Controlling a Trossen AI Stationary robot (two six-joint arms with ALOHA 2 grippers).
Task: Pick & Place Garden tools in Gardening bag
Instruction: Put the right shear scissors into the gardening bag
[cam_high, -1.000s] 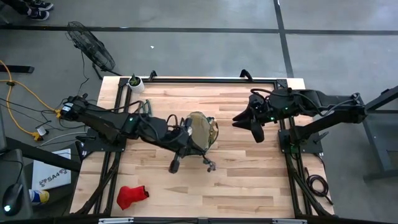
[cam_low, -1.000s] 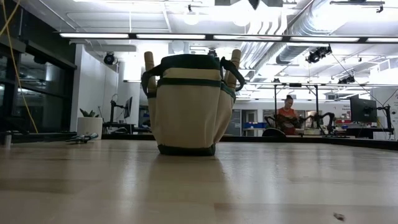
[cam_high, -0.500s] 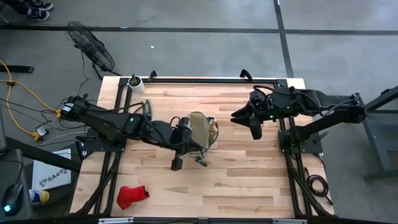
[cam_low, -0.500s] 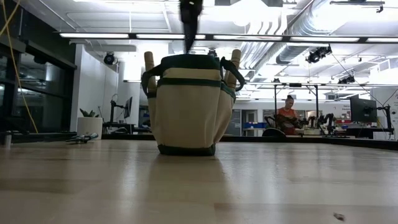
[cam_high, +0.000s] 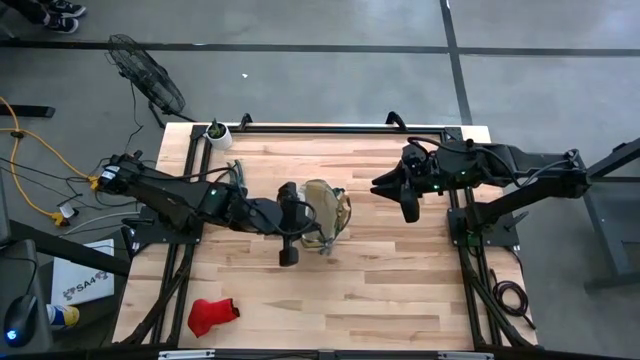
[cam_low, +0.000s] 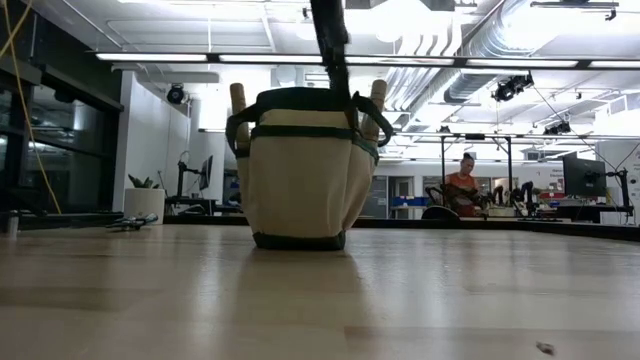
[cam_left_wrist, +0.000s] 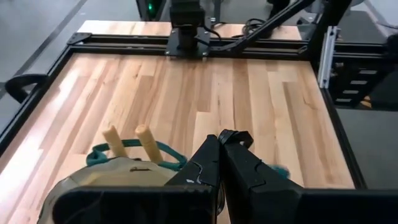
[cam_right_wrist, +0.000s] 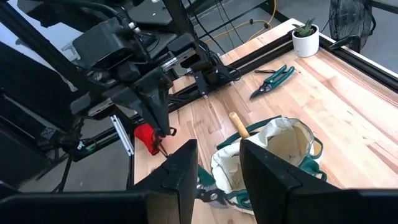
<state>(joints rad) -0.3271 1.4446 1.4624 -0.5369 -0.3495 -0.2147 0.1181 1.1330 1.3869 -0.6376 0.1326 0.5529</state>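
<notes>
- High view: gardening bag (cam_high: 325, 205) stands upright on the table (cam_high: 400, 290).
- Left gripper (cam_high: 312, 248) is just beside the bag, on the side toward the red glove (cam_high: 212, 314).
- Right gripper (cam_high: 408, 205) hangs well off the bag's other side, waiting.
- The glove lies far from the bag, at the table edge. Pruning shears (cam_high: 232, 170) lie between the bag and the white pot (cam_high: 217, 131).
- Low view: a slim dark piece comes down from above to the bag (cam_low: 300, 170) rim, beside a loop handle. Cannot tell whether it is a finger or a tool.
- Two wooden handles (cam_low: 240, 100) stick up from the bag. The shears (cam_low: 132, 222) lie flat, well off to one side. A person (cam_low: 465, 180) sits in the room far behind the bag.
- Left wrist view: left gripper (cam_left_wrist: 224, 137) fingers are pressed together, above and beside the bag (cam_left_wrist: 112, 177). Cannot tell whether anything is pinched. The wooden handles (cam_left_wrist: 144, 140) crowd the far rim.
- Right wrist view: right gripper (cam_right_wrist: 214, 168) fingers are spread and empty, aimed at the bag (cam_right_wrist: 273, 149).
- Risks, my judgement:
  - The bag is soft and light, so a snag on the loop handle or rim could tip or drag it.
  - The standing handles narrow the mouth, so an insert there could jam.
  - The glove and shears sit far out from the bag and need long reaches.
</notes>
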